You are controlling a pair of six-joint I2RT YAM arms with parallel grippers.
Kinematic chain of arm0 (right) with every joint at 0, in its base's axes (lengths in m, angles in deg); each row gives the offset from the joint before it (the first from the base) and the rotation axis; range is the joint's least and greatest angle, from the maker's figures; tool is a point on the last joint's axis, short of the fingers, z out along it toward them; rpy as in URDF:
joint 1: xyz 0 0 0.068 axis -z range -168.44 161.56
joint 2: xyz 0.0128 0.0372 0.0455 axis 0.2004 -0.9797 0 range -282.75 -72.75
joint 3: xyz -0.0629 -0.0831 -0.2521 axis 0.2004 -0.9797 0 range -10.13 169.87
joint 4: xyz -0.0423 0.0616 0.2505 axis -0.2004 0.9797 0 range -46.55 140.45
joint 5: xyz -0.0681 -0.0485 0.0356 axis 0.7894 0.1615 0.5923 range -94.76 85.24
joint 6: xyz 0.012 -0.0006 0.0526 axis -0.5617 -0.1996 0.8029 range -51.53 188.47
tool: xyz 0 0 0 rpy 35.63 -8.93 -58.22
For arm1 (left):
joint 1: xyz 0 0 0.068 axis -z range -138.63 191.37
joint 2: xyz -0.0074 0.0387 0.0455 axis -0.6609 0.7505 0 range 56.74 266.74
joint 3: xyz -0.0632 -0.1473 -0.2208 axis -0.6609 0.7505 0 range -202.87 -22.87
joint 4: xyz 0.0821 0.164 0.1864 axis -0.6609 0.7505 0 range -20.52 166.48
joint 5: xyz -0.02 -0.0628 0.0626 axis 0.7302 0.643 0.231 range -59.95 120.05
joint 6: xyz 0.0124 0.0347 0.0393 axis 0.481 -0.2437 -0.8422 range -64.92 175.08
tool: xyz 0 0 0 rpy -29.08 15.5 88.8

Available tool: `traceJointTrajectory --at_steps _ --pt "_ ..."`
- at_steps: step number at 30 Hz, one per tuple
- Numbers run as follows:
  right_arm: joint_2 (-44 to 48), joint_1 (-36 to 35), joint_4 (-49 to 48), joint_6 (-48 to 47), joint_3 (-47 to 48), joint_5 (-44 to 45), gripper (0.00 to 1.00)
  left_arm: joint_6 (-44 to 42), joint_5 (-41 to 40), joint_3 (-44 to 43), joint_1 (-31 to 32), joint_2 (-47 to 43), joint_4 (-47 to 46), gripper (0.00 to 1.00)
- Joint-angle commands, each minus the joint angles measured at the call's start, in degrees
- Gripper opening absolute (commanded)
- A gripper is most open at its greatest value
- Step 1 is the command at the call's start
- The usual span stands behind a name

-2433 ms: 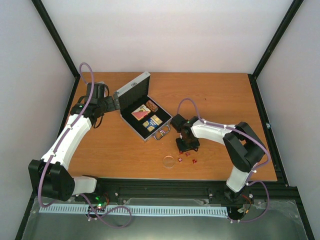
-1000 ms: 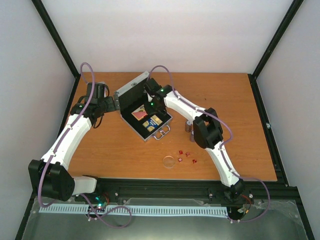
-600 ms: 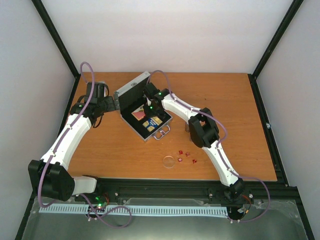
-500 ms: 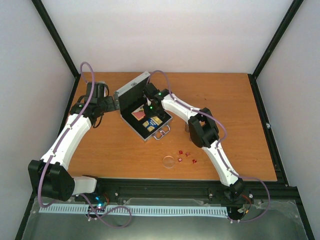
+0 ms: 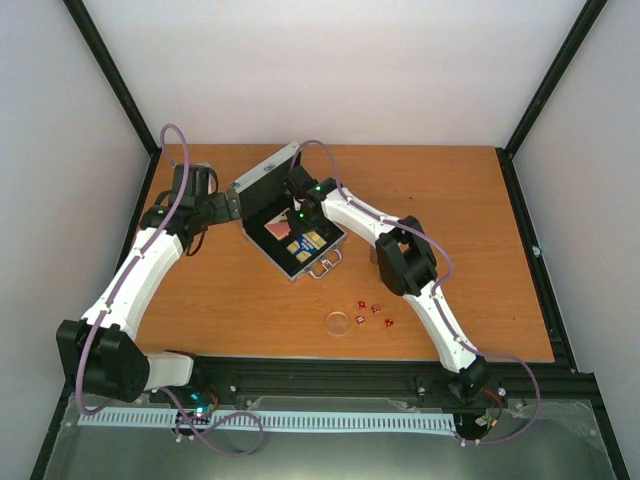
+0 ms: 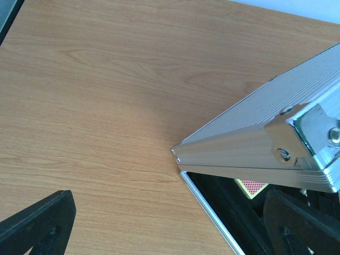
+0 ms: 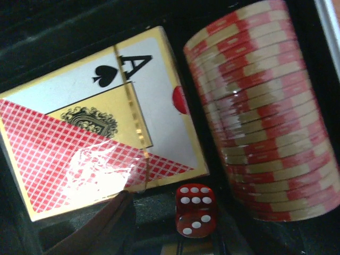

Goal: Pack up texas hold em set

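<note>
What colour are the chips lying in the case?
The chips are red and beige striped; right wrist view.

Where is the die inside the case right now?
Right wrist view, bottom centre: the die sits on the black lining, just below the red-white deck and left of the chip row.

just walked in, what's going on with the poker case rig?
It's packing the hold'em set. The right gripper is down inside the open case, over a red die lying on the black lining beside the red-white deck and a red chip stack. The one finger in view stands clear of the die. The left gripper sits at the raised lid, fingers apart. More red dice and the clear disc are not yet packed and lie on the table.
</note>
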Motion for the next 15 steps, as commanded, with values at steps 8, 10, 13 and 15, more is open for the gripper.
traceJointTrajectory --at_steps 8,10,13,15 --pt "4.33 0.85 1.14 -2.78 0.45 -0.96 0.43 -1.08 -0.13 -2.03 -0.09 -0.11 0.22 1.00" --pt "6.07 0.85 1.27 -3.27 0.45 -1.69 0.44 -1.04 -0.14 -2.03 -0.12 -0.20 0.17 1.00" --pt "9.05 0.85 2.02 -3.78 -0.27 -1.30 0.51 -1.07 -0.12 -1.94 -0.09 -0.19 0.28 1.00" --pt "11.25 0.85 3.18 -4.08 -1.24 -0.64 0.59 -1.08 -0.13 -1.94 -0.14 -0.14 0.32 1.00"
